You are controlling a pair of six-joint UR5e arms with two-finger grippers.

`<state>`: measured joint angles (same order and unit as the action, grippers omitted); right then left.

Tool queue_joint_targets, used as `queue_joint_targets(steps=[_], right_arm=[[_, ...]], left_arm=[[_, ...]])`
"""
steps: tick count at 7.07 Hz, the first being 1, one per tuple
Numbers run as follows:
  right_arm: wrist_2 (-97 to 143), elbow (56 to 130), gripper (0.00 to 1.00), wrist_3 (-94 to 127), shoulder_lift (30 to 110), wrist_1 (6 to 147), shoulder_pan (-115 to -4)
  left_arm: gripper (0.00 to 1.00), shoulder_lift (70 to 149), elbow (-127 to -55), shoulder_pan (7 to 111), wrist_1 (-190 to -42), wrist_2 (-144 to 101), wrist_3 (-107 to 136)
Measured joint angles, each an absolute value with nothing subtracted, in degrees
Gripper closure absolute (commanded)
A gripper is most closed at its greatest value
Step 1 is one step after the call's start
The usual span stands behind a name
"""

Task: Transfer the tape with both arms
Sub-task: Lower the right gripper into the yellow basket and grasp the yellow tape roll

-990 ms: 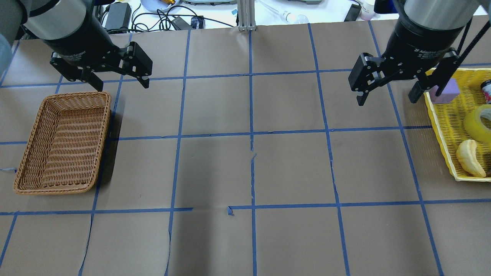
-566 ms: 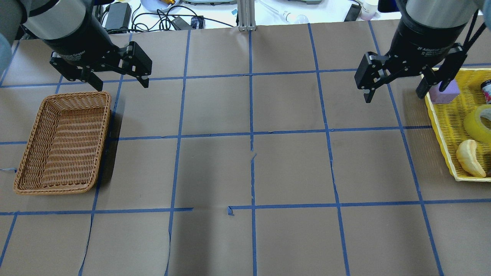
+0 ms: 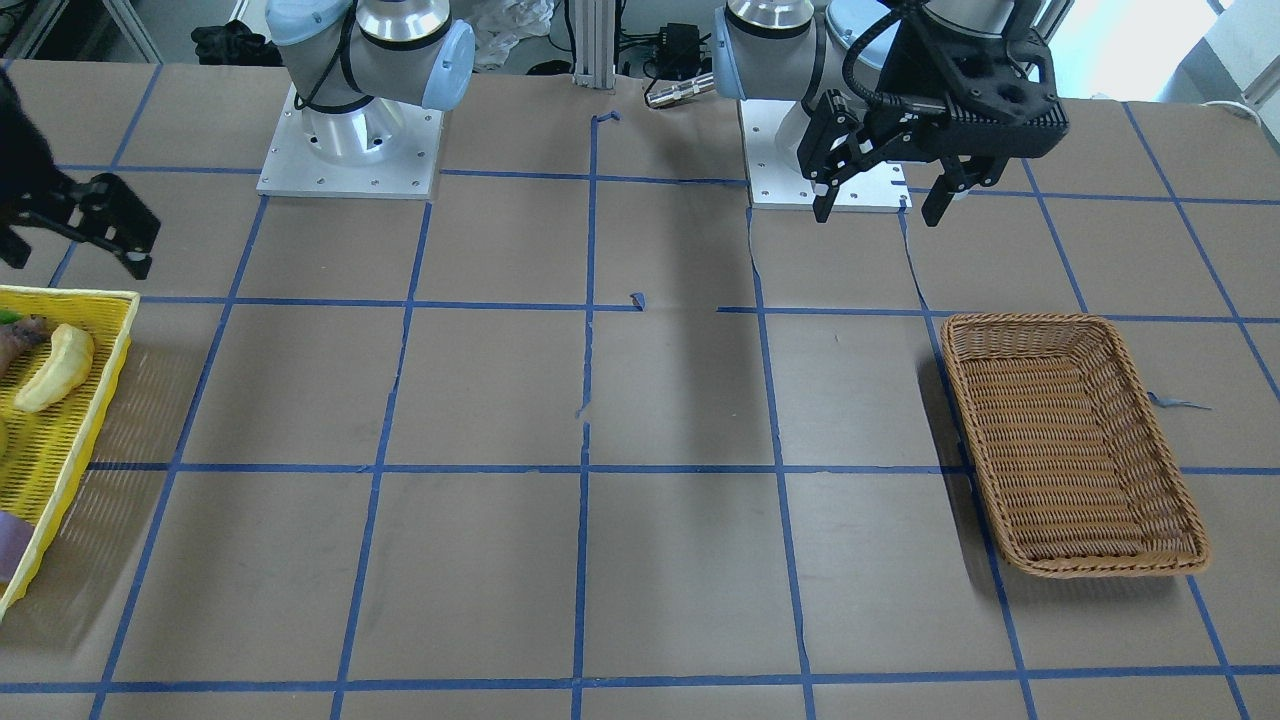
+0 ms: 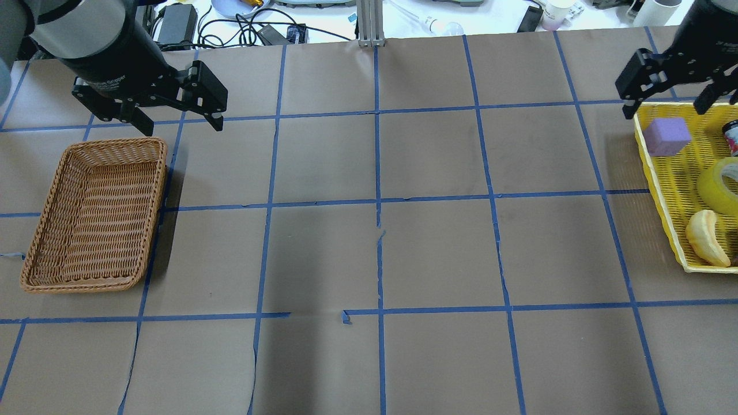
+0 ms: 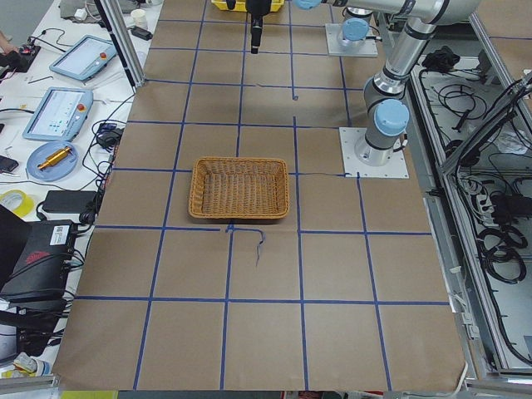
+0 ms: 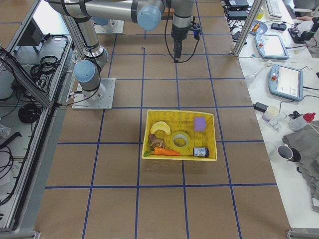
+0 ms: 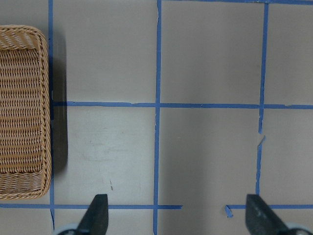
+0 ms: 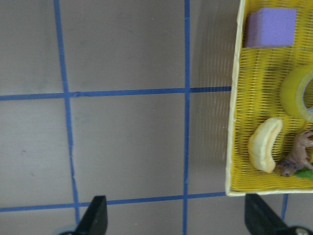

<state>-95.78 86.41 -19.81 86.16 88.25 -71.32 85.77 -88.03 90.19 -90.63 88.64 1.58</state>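
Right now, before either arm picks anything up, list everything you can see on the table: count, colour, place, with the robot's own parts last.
tape: one roll, translucent yellow, in the yellow basket
banana: one, pale yellow, in the yellow basket
block: one, purple, in the yellow basket
carrot: one, orange, in the yellow basket
small bottle: one, dark, in the yellow basket
toy figure: one, brown, in the yellow basket
yellow basket: one, robot's right side
wicker basket: one, brown, empty, robot's left side
table: one, brown, blue grid
left gripper: one, black, open, beside the wicker basket
right gripper: one, black, open, by the block
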Motion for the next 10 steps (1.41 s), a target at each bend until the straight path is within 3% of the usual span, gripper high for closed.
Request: queue_joint_targets(steps=[4,7,8,9,10], right_arm=[[-97.06,90.02,0.0,-44.77,71.4,107.27,-54.7],[-99.62,98.12,0.0,-49.14,64.96,126.08,-52.84],[-100.22,99.28,0.05,-49.39,63.92,129.03,-52.68],[-100.55,99.74,0.46,-49.43,63.23,130.32,-52.4],[-100.59,99.92,0.78,-49.34,62.6,130.79,-52.07]], left_arm=[[0.0,85.56,-88.14,90.21,-90.65,88.62,1.58],[0.0,85.59,-88.11,90.31,-90.58,88.54,1.58],[0.0,85.56,-88.08,90.33,-90.59,88.52,1.58],[0.0,85.5,-88.07,90.33,-90.61,88.51,1.58],[0.0,85.51,-88.07,90.3,-90.6,88.53,1.58]])
